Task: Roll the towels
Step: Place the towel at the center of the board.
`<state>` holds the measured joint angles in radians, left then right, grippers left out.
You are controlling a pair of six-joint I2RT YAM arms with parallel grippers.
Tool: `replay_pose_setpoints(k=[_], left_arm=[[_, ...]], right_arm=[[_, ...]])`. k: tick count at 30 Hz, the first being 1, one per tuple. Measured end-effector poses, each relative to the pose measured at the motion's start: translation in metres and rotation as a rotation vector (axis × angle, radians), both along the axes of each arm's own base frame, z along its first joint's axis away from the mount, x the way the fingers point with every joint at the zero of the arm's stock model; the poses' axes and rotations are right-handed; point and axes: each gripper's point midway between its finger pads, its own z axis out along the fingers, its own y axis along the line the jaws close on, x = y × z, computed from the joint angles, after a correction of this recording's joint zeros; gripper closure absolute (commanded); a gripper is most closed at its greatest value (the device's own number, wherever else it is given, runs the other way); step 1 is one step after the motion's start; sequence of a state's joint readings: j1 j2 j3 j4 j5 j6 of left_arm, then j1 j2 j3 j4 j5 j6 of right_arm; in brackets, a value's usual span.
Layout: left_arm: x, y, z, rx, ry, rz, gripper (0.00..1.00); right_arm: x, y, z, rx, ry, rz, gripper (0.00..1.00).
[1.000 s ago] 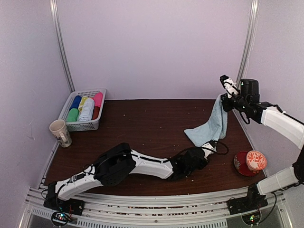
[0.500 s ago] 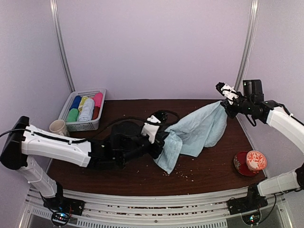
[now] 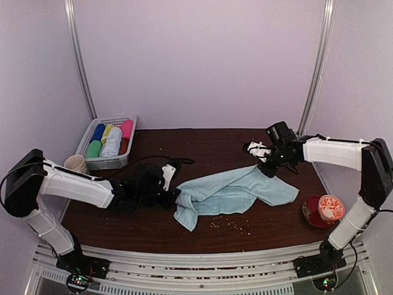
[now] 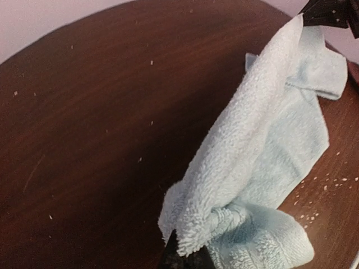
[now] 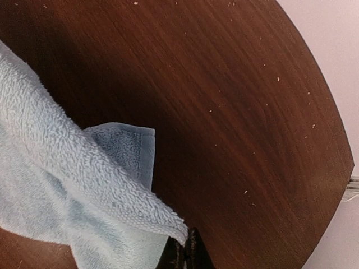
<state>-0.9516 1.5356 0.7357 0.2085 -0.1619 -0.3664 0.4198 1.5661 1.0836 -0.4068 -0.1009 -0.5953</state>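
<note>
At tabletop [image 3: 202, 144] centre-right, the pale blue towel [image 3: 236, 192] lies stretched and rumpled btw. both arms, mostly resting on the wood. L end effector [image 3: 174, 195] is clamped on the towel's left corner. R end effector [image 3: 266, 167] is clamped on the opposite corner, low over the surface. Far left: basket [image 3: 105, 163] w/ coloured rolls [image 3: 112, 140], plus mug [image 3: 75, 163]. Near right: red bowl [image 3: 322, 209].

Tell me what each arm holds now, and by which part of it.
Both hold one light-blue towel: the left fingers pinch its bunched left end, and the right fingers pinch a corner at the other end.
</note>
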Motion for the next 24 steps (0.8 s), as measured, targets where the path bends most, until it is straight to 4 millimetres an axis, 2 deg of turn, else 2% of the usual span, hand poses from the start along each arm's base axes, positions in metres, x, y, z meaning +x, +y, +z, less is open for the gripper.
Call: replay_pose_setpoints(k=[2,4,6,9,12,13,15,17,19,21,24], left_arm=[[0.003,0.005,-0.029,0.049,0.051,0.031,1.00],[0.005,0.013,-0.050,0.098,0.079,0.071,1.00],[0.008,0.022,-0.059,0.134,0.084,0.117,0.98],[0.018,0.033,-0.047,0.139,0.034,0.202,0.84],[0.029,0.051,-0.023,0.137,-0.035,0.295,0.76],[0.033,0.057,-0.017,0.139,-0.053,0.319,0.69],[0.041,0.068,-0.010,0.155,-0.077,0.364,0.51],[0.047,0.079,-0.012,0.197,-0.089,0.398,0.37],[0.050,0.089,-0.016,0.241,-0.090,0.424,0.27],[0.049,0.093,-0.017,0.266,-0.094,0.427,0.18],[0.045,0.092,-0.007,0.264,-0.119,0.384,0.03]], right_arm=[[0.007,0.006,-0.023,-0.041,0.030,-0.039,1.00],[0.014,0.008,-0.037,-0.074,0.032,-0.083,1.00],[0.022,0.009,-0.044,-0.097,0.013,-0.131,1.00],[0.032,0.010,-0.040,-0.107,-0.036,-0.188,1.00],[0.049,0.007,-0.029,-0.125,-0.102,-0.245,1.00],[0.060,0.005,-0.023,-0.136,-0.133,-0.275,1.00],[0.069,0.004,-0.021,-0.144,-0.148,-0.292,0.99],[0.082,0.005,-0.022,-0.162,-0.166,-0.310,0.87],[0.090,0.005,-0.028,-0.191,-0.171,-0.318,0.69],[0.091,0.002,-0.037,-0.221,-0.163,-0.322,0.51],[0.088,-0.001,-0.041,-0.248,-0.150,-0.320,0.33]])
